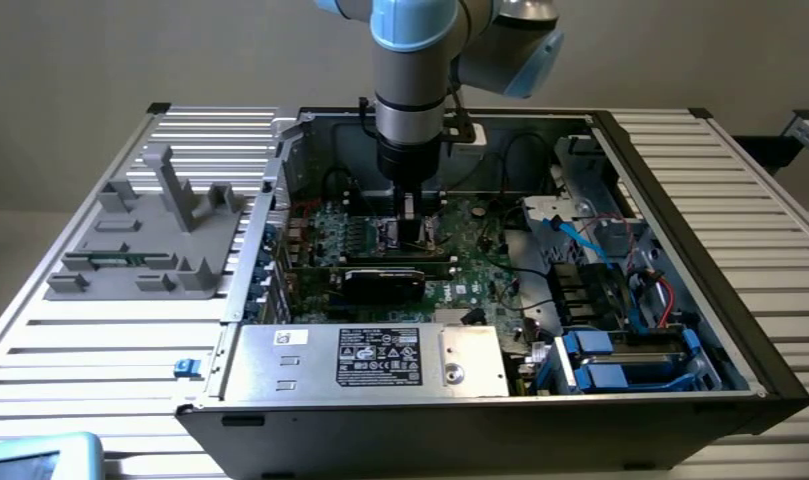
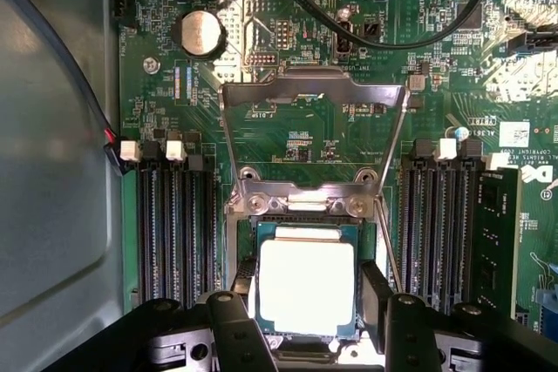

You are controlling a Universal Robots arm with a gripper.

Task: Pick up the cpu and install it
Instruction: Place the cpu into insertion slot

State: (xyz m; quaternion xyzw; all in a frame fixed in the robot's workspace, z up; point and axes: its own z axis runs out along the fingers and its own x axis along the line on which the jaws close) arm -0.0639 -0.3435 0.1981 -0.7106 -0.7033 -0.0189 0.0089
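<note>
The cpu (image 2: 307, 285), a flat square chip with a bright silver top and a dark rim, lies level between my two black fingers (image 2: 243, 292). My gripper (image 2: 307, 298) is shut on the cpu by its two opposite edges. The chip sits over the motherboard socket (image 2: 301, 206), whose metal load frame (image 2: 314, 93) is swung open and away from it. I cannot tell whether the chip rests in the socket or hovers just above it. In the exterior view my gripper (image 1: 412, 232) points straight down, low inside the open computer case (image 1: 671, 200).
Memory slots (image 2: 174, 233) flank the socket, with a module (image 2: 497, 241) seated in one. Black cables (image 2: 384, 37) cross beyond the frame, near a coin battery (image 2: 200, 32). A grey fixture block (image 1: 151, 235) stands outside the case on the exterior view's left. The power supply (image 1: 364, 355) lies at the front.
</note>
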